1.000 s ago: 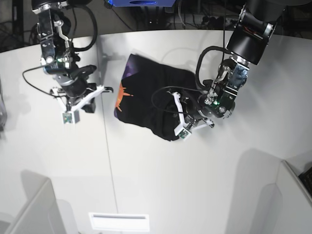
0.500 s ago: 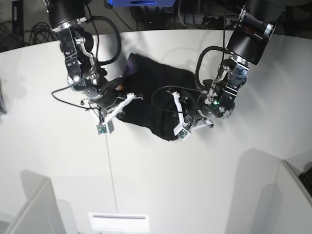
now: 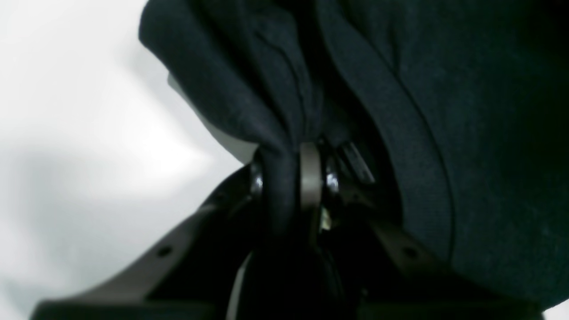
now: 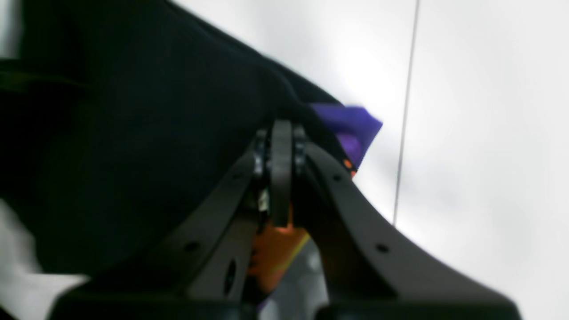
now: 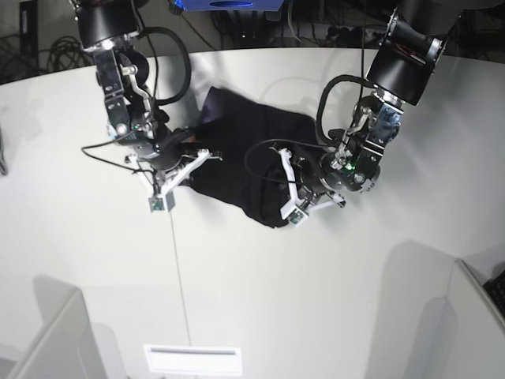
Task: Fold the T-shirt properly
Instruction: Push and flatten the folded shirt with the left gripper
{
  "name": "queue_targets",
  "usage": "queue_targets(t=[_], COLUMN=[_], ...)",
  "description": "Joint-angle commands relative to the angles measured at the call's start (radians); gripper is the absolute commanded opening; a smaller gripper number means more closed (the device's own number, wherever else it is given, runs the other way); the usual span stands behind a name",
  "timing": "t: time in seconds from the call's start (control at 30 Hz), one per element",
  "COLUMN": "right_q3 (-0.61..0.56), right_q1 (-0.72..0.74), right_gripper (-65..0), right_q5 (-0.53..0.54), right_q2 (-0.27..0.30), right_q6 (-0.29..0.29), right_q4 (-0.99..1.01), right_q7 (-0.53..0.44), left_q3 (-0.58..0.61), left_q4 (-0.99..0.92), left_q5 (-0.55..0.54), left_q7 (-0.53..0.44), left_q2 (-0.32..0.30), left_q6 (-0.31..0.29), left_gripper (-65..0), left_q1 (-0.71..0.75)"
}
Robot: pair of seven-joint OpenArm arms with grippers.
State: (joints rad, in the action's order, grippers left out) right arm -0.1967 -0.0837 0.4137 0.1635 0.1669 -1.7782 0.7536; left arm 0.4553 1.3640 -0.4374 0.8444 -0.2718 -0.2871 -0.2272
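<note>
Bright even overhead light, soft shadows on white table (image 5: 331,300), wrist views blurred, dark

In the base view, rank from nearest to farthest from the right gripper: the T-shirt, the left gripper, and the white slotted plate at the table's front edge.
1. T-shirt: directly at the right gripper, at its printed edge.
2. Left gripper: across the shirt, clamped on its far side.
3. White slotted plate: farthest, at the front table edge.

Black fabric T-shirt (image 5: 252,150) w/ purple + orange print patch (image 4: 351,133) at one corner; rest plain black, no pattern. Glossy white tabletop (image 5: 331,292) w/ thin dark seam line (image 4: 404,111). Arms black, white plastic camera brackets (image 5: 162,185).
</note>
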Motion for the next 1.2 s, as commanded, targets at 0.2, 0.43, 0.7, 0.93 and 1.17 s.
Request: queue_targets(t=[0.2,0.43,0.7,0.93,1.17], right_q3=[0.211,0.326,0.425,0.487,0.512], right_q1=[-0.081,-0.159,-0.236,-0.271,-0.278], right_gripper=[-65.0,-65.0,-65.0,-65.0,-65.0], right_q5=[-0.006,-0.005,0.0,0.0,-0.005], right_q2=[0.017,0.048,0.038,-0.011,-0.049], right_q6=[0.001,0.001,0.001,0.001,0.001], right_q4=[-0.108,-0.105,-0.108,-0.11,-0.11], right_q7=[-0.019,-0.026,-0.026,-0.027,-0.027], left_q3=[0.01,0.224,0.415,0.431,0.497], left_q4=[-0.007,-0.008,-0.01,-0.011,-0.011], left_q5=[0.035,0.087,0.395,0.553,0.569], left_q7=[0.069,0.068,-0.058,-0.178,-0.27], left_q2=[-0.008,-0.047,-0.045,-0.04,-0.04], left_q6=[-0.001,-0.128,-0.318,-0.411,-0.411], left_gripper=[-65.0,-65.0,-65.0,-65.0,-65.0], left_q1=[-0.039,-0.137,-0.159,-0.15,-0.162])
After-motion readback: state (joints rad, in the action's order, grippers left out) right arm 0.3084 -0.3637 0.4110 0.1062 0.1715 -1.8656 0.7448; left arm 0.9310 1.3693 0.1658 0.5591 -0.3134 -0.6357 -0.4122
